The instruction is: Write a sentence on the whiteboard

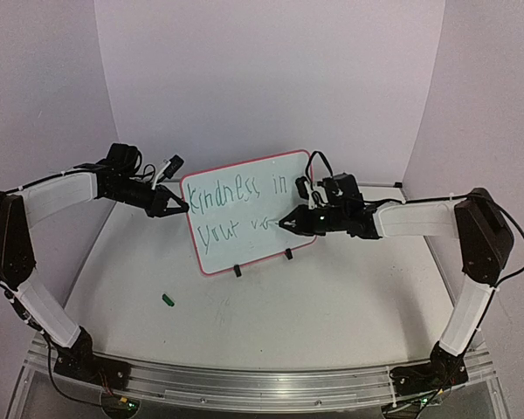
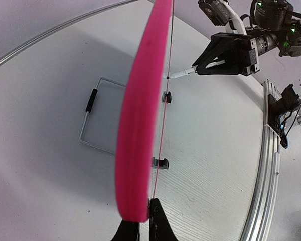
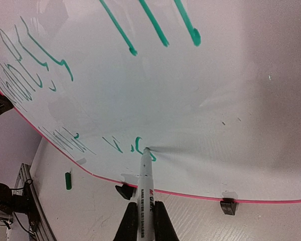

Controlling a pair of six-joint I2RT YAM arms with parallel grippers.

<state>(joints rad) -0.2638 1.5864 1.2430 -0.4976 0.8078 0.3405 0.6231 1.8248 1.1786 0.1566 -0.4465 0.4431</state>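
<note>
The whiteboard [image 1: 253, 243] stands tilted on two black feet mid-table, red-framed. On it the green sentence [image 1: 236, 194] runs in two rows, the lower one short. My left gripper [image 1: 182, 208] is shut on the board's left edge, seen as a blurred pink band [image 2: 138, 125] between the jaws of that gripper [image 2: 143, 217]. My right gripper [image 3: 145, 223] is shut on a white marker [image 3: 145, 193]. Its tip touches the board beside the newest green strokes [image 3: 137, 141] of the lower row. From above, the right gripper [image 1: 295, 222] sits at the board's lower right.
A green marker cap [image 1: 167, 299] lies on the table left of the board, also visible as the cap [image 3: 68, 180]. A wire stand [image 2: 90, 118] lies behind the board. An aluminium rail [image 1: 244, 384] runs along the near edge. White walls enclose the back and sides.
</note>
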